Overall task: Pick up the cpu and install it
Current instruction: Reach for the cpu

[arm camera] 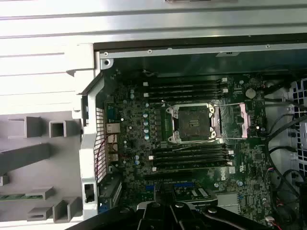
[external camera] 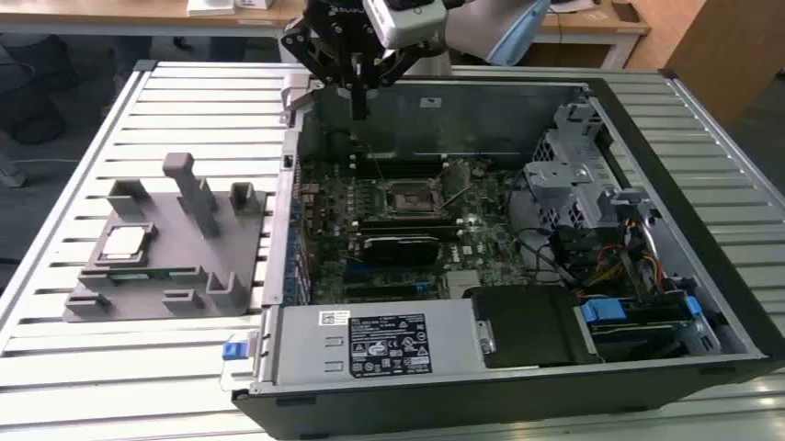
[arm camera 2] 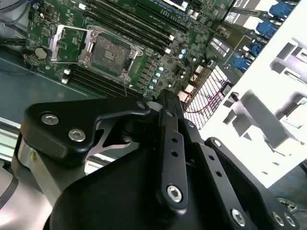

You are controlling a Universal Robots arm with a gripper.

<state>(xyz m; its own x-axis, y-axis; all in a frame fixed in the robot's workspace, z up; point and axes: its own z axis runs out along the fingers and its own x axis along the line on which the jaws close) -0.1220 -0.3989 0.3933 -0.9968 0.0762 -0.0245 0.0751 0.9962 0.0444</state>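
Pick not yet started, I'd say. One cpu [external camera: 123, 242] lies flat on the gray fixture [external camera: 135, 308], at 9 o'clock from the PC case [external camera: 491, 106]. One gripper [external camera: 359, 112] hangs at 12 o'clock over the case's back wall, well apart from the chip, fingers pinched together, holding nothing. One socket [arm camera: 193, 123], empty, cover plate open. A grasp likely calls for spread fingers, square on the chip's edges.

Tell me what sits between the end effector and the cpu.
Exterior view: between end effector and cpu stand the case's side wall and the grey holder's upright posts.
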